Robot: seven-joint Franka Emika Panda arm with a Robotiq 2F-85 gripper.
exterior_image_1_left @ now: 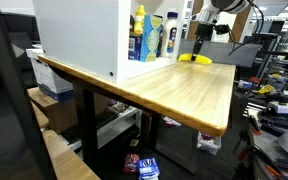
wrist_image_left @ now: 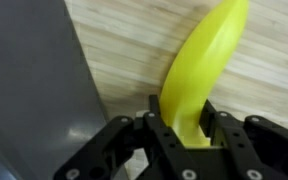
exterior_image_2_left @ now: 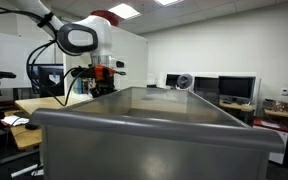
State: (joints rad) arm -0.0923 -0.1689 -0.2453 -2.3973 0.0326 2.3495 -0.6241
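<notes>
A yellow banana [wrist_image_left: 199, 75] sits with its middle clenched between the fingers of the tool [wrist_image_left: 188, 125], the rest stretching away over the wooden tabletop [wrist_image_left: 124, 40]. Just beside it stands a grey bin [wrist_image_left: 34, 80], its top open. Close by, an open white cabinet [exterior_image_1_left: 79, 35] holds bottles [exterior_image_1_left: 140, 35], their labels unreadable.

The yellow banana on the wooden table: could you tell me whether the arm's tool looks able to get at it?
Probably yes: in the wrist view the tool straddles the middle of the yellow banana, a finger on each side, seemingly gripping it. The grey panel beside it does not come between.
</notes>
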